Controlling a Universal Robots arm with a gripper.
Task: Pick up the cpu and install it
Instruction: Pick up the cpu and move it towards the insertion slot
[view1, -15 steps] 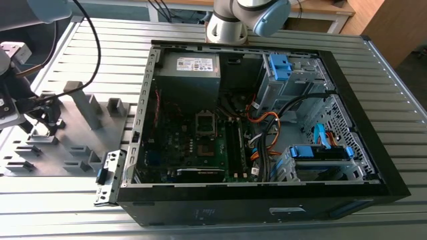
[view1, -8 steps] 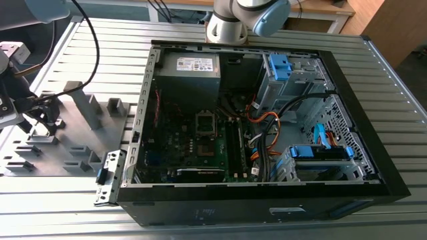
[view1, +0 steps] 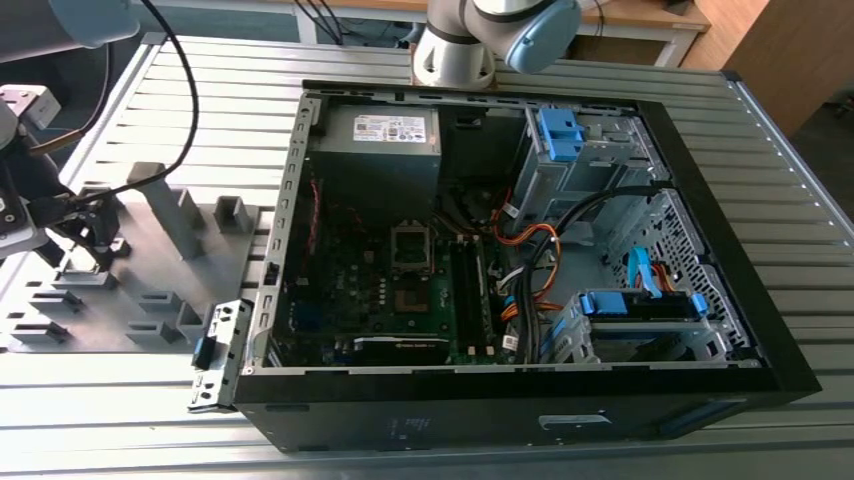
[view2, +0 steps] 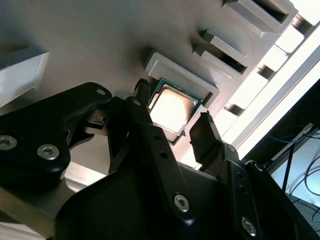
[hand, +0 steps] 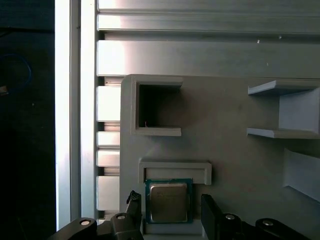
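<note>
pincer (hand: 170, 204) straddling the cpu (hand: 168, 200), fingers (hand: 210, 215) standing apart | cpu lying flat (silver top up) in a grey tray (hand: 225, 150) pocket | grey tray sitting beside the computer case (view1: 467, 412)

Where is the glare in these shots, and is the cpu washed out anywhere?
In the second wrist view the cpu lid glares almost white and the table slats blow out; in the first wrist view the cpu reads an even grey with its edges clear; in the exterior view the computer case interior sits in dim shadow.
</note>
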